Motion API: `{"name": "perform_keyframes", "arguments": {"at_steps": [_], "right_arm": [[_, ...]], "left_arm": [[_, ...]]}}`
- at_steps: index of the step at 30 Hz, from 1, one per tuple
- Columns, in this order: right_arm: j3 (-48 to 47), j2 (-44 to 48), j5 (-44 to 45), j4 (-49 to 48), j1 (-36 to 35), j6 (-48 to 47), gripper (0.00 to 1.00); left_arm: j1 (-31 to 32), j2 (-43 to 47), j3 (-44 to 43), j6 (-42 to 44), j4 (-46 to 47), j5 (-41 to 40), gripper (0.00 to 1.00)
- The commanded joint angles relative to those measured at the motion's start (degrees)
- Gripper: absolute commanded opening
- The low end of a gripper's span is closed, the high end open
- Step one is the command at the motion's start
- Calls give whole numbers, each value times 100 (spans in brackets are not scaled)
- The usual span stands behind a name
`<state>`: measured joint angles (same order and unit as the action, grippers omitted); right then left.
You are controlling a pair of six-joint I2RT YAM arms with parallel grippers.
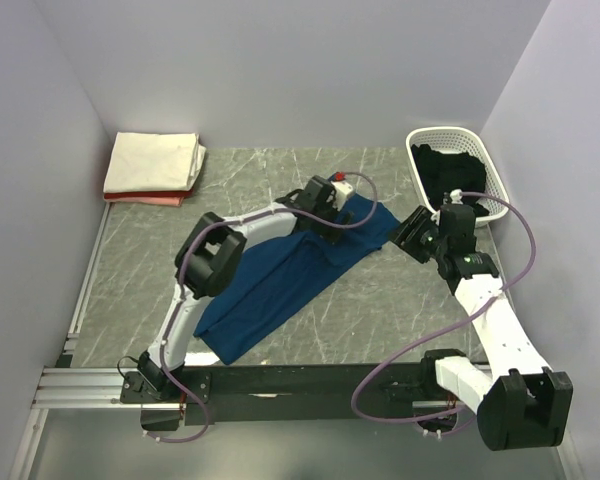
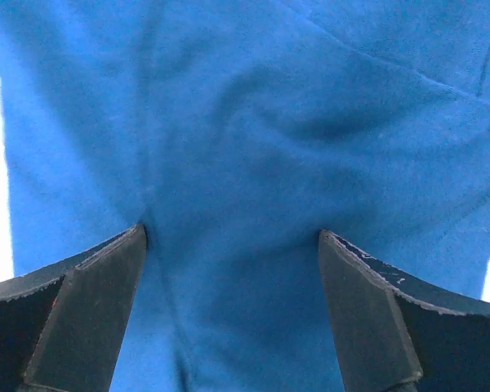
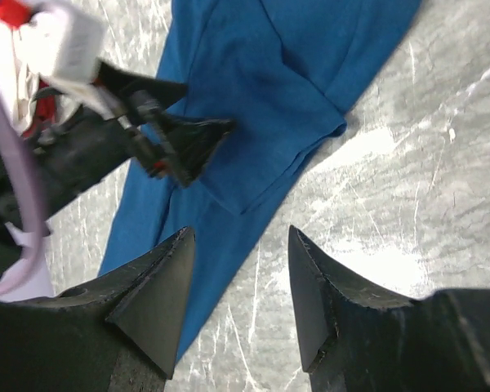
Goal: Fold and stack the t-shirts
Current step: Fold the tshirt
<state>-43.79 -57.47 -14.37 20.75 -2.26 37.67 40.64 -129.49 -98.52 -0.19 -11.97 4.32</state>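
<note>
Stretched toward the far side, the left gripper (image 2: 233,237) points down, fingers spread wide, over the blue shirt (image 1: 270,285) lying across the table (image 1: 380,300). The right gripper (image 3: 241,237), jaws apart and empty, hangs just right of it.

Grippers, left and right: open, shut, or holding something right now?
Left gripper: open, spread just above the blue t-shirt, gripping nothing.
Right gripper: open, empty.
</note>
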Motion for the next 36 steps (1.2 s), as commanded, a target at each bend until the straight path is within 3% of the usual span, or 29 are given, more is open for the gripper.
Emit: {"name": "perform_keyframes", "arguments": {"at_steps": [1,10,13,15,19,24,36], "right_arm": [[90,96,-110,-203,-11,-119,57],[-138,-264,-242,-247,-64,-269,57],[-296,-624,-286,-238,-125,-365,57],[-446,-905,-242,-247,-222,-445,57],[-727,-1415,-76,-203,-564,-550,57],[-938,-2038,189,-168,-1380,-551,57],[-719,-2690,610,-748,-3877,152,55]], "left_arm": [[251,-383,-674,239,-121,-421,91],[-161,-1508,-2238,-999,-1508,-1951,84],[-626,-1728,-2628,-1930,-2081,-2137,84],[-1110,-1563,-2428,-2651,-2065,-2014,84],[-2040,-895,-998,-3731,-1328,-1751,84],[-2587,-209,208,-4314,-659,-1452,85],[-2605,-217,122,-4341,-492,-1004,89]]}}
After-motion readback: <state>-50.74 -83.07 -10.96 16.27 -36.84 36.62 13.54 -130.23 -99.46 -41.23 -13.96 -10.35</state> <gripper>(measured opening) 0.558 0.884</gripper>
